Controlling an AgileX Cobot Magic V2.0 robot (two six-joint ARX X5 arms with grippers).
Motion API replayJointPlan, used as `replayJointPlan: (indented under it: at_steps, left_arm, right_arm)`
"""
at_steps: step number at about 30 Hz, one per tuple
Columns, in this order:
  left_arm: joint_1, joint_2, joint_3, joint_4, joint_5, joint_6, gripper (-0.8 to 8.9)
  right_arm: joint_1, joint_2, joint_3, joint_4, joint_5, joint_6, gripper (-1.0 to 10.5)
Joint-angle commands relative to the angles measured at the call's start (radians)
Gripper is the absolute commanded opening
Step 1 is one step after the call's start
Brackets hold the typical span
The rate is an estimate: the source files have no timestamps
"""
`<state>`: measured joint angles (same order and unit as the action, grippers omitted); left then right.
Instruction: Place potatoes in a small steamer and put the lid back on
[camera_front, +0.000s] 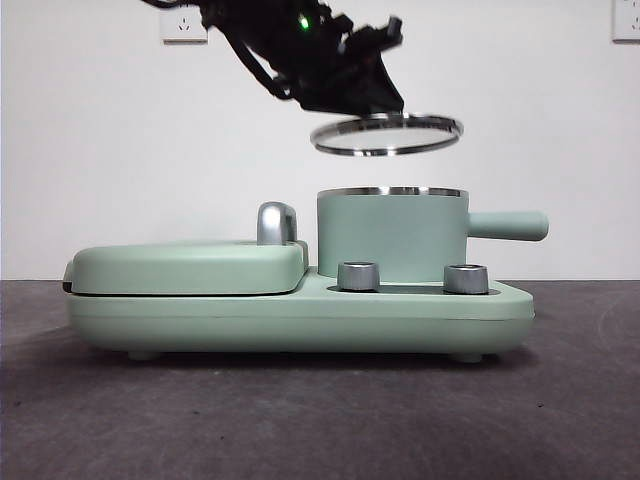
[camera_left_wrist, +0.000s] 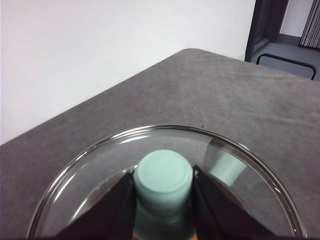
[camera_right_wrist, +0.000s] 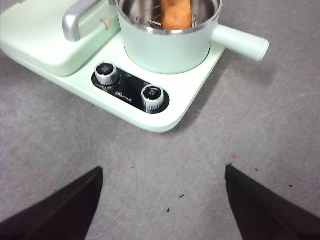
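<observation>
One potato (camera_right_wrist: 176, 15) already sits in the small steamer (camera_front: 392, 233), and the left gripper (camera_left_wrist: 164, 186), clamped on the knob of the lid (camera_front: 386, 134) above it, could lower it tilted so the rim catches.

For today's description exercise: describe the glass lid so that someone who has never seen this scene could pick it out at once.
Find the mint-green cooker base on the dark table, then the small steamer, the round pot with a straight side handle. The lid hangs tilted in the air just above it, held by its green knob in the left gripper. It is the only clear glass disc with a steel rim; the flat griddle cover is opaque green.
</observation>
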<state>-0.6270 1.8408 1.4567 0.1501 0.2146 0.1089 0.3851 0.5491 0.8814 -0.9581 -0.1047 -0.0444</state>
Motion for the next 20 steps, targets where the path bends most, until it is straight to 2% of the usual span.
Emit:
replayJointPlan:
  at_steps: [1, 20]
  left_arm:
    - [-0.009, 0.038, 0.039, 0.060, 0.002, 0.010, 0.09]
    - [-0.008, 0.104, 0.039, 0.082, 0.002, 0.031, 0.09]
  right_arm:
    - [0.004, 0.002, 0.006, 0.002, 0.002, 0.011, 3.8]
    - [0.004, 0.002, 0.006, -0.022, 0.005, 0.011, 3.8]
